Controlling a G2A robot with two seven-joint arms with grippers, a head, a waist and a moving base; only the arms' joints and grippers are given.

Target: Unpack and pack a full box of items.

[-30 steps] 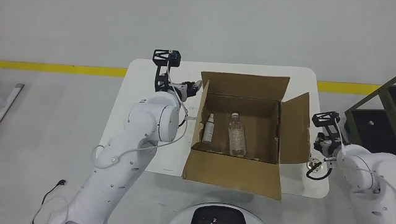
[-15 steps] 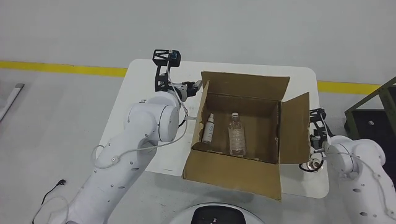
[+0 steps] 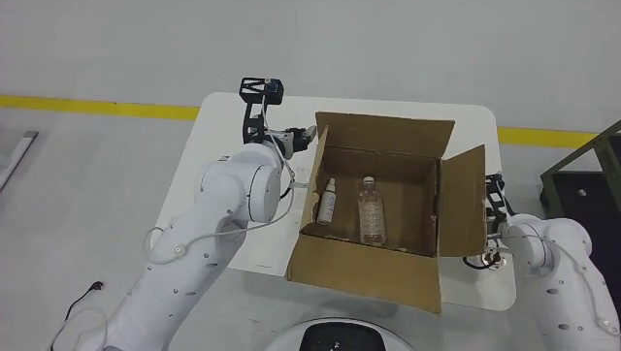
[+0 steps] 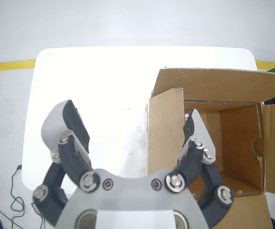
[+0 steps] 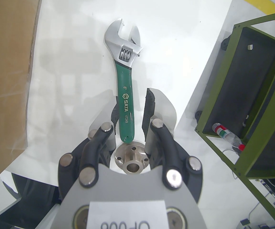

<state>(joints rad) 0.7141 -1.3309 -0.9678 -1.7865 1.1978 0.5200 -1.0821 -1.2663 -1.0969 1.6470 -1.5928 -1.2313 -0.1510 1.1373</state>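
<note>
the cardboard box (image 3: 364, 269) sits open on the white table (image 3: 233, 138), with two small bottles (image 3: 326, 201) lying on its floor. just to its right a green-handled wrench (image 5: 125, 91) lies on the tabletop. the right gripper (image 5: 132, 106) is down over the handle, fingers spread either side, not clamped. the left gripper (image 4: 131, 120) hangs wide open by the box's left flap.

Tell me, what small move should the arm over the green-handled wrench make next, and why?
Probably close the right pincer on the wrench: its open fingers straddle the green handle, which lies flat on the table beside the box, so squeezing would likely grip it.
</note>
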